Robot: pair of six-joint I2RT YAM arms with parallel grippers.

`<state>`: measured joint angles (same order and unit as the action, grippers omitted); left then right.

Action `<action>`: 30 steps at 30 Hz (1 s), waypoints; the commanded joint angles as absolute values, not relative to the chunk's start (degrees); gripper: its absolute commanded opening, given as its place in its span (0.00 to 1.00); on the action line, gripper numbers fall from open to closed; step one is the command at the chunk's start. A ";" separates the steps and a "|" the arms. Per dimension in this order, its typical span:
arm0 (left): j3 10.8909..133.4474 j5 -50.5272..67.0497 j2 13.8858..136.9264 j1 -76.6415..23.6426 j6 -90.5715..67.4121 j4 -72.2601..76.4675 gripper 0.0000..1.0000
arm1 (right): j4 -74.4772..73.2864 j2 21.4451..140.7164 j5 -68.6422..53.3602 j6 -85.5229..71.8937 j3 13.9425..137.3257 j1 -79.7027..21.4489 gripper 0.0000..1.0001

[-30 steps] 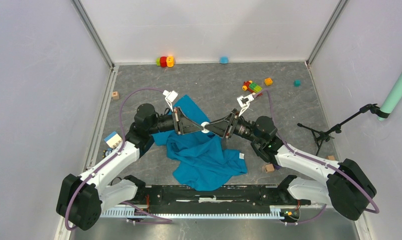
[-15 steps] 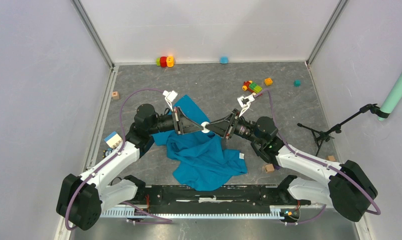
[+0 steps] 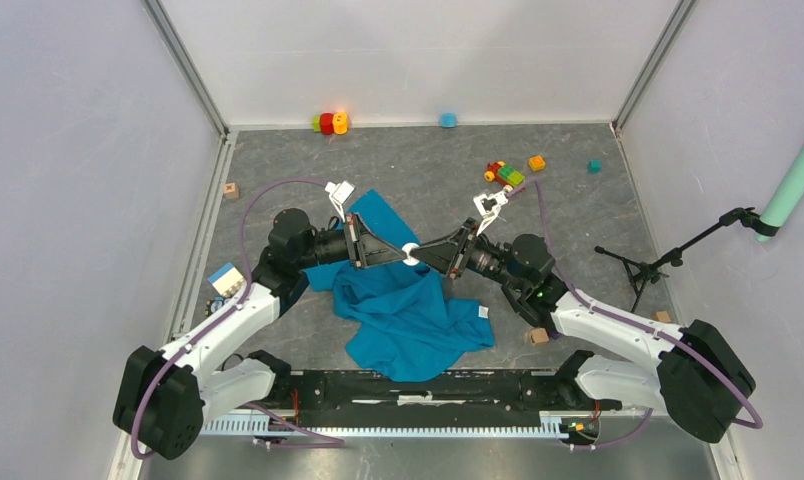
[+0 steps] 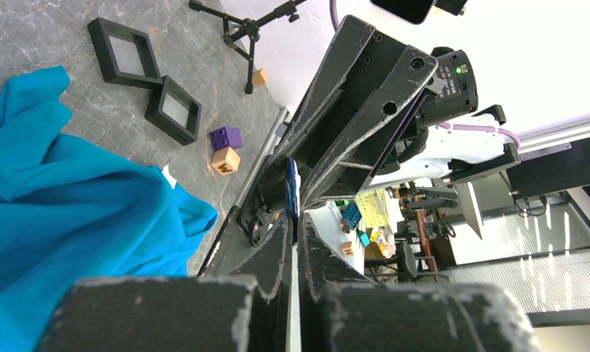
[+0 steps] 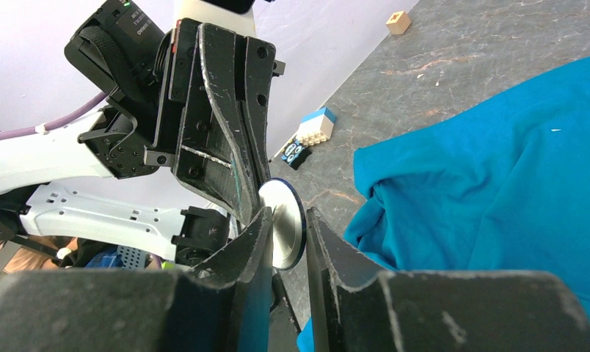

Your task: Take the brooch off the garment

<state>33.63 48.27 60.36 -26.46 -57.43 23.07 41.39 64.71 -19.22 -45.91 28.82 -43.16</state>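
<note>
The brooch [image 5: 281, 227] is held in the air over the middle of the tabletop [image 3: 428, 160], above the part of the blue garment [image 3: 408, 310] that lies toward 12 o'clock, and it is not touching the cloth. It is reached by the left pincer [image 4: 295, 224] from 9 o'clock and by the right pincer [image 5: 288, 216] from 3 o'clock, so that the two are met tip to tip. The left pincer is seen closed, with the thin disc pinched by its rim between the fingertips. The right pincer is set partly apart, one finger on either side of the disc; a sliver of gap is shown on one side, and contact cannot be told. The garment is left crumpled on the tabletop, its white tag [image 3: 484, 312] at 4 o'clock. Coloured blocks [image 3: 508, 175] are scattered toward 1 o'clock.
</note>
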 commanded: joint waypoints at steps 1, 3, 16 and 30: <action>33.65 49.84 59.93 -27.31 -60.09 29.42 0.02 | 39.56 66.45 -17.27 -43.72 30.50 -44.02 0.25; 33.48 49.36 60.16 -27.55 -59.90 29.32 0.02 | 40.05 66.79 -17.14 -43.94 30.67 -44.21 0.24; 33.80 46.16 62.37 -29.62 -54.82 24.94 0.02 | 41.45 68.06 -17.31 -45.35 31.38 -44.56 0.25; 36.46 30.40 64.65 -29.85 -39.30 0.92 0.02 | 28.94 60.42 -10.59 -37.94 29.56 -44.43 0.71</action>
